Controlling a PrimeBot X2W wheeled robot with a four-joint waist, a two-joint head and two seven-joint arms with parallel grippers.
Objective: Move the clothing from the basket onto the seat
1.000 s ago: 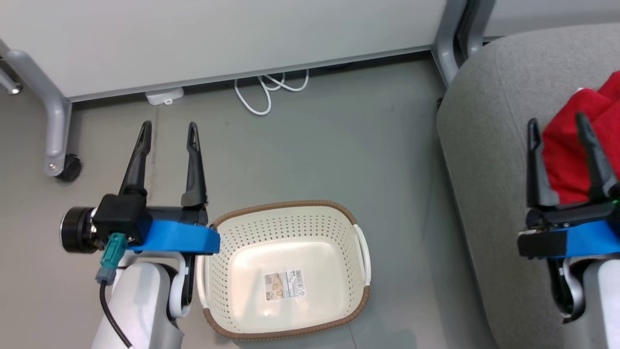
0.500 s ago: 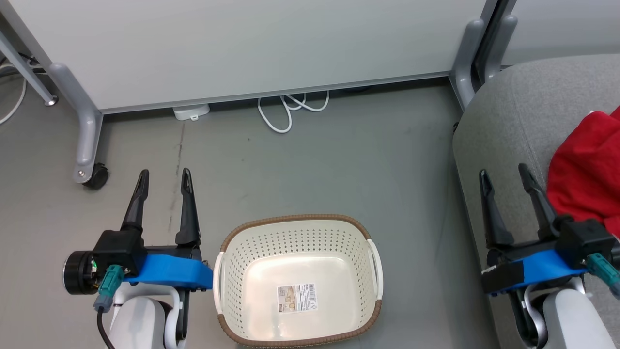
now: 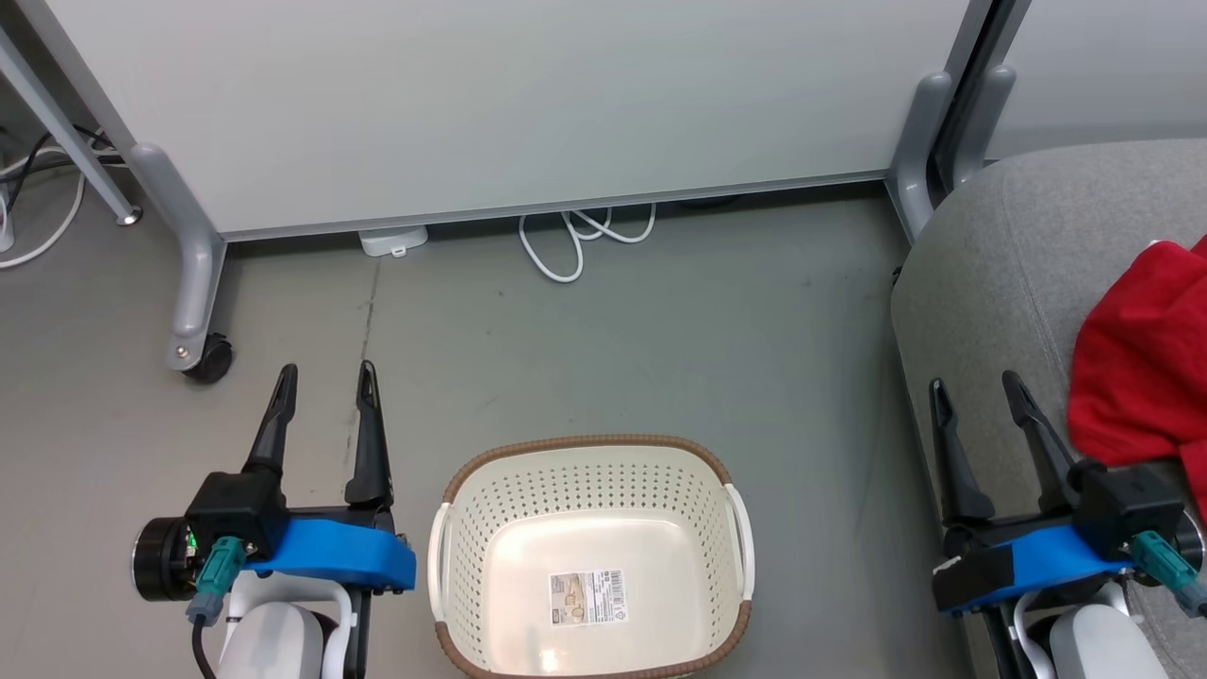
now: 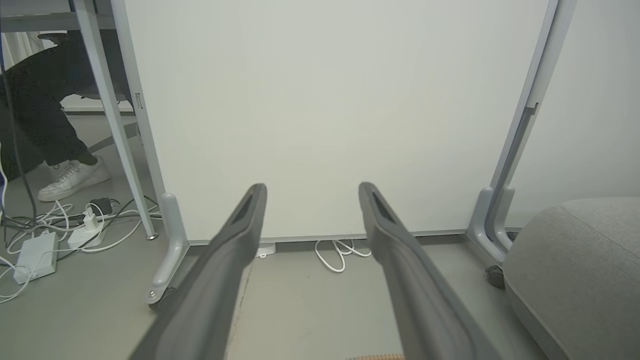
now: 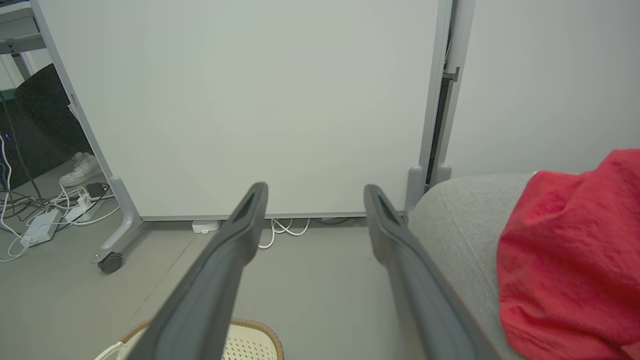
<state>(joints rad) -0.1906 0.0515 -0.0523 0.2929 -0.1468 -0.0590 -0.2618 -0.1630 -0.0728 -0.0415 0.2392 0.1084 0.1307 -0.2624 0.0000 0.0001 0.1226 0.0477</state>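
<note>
The cream basket [image 3: 726, 528] with a brown rim stands on the floor, holding nothing but a label on its bottom; its rim [image 5: 260, 330] also shows in the right wrist view. Red clothing [image 3: 1141, 377] [image 5: 570, 255] lies bunched on the grey seat [image 3: 1000, 264] [image 5: 460, 215] [image 4: 575, 260] at the right. My left gripper [image 3: 325, 377] [image 4: 310, 187] hangs open and empty just left of the basket. My right gripper [image 3: 976, 387] [image 5: 312, 187] is open and empty over the seat's front edge, just left of the clothing.
A white partition panel [image 3: 528, 94] on grey wheeled legs [image 3: 193, 273] stands behind the floor area. A white cable [image 3: 575, 236] and a small white box [image 3: 391, 240] lie at its foot. Cables and a person's white shoe [image 4: 70, 180] show far left.
The head camera has tilted, shifting the whole picture. My right gripper has drawn back off the red clothing toward the seat's front edge, open throughout. My left gripper has also drawn back a little, still beside the basket.
</note>
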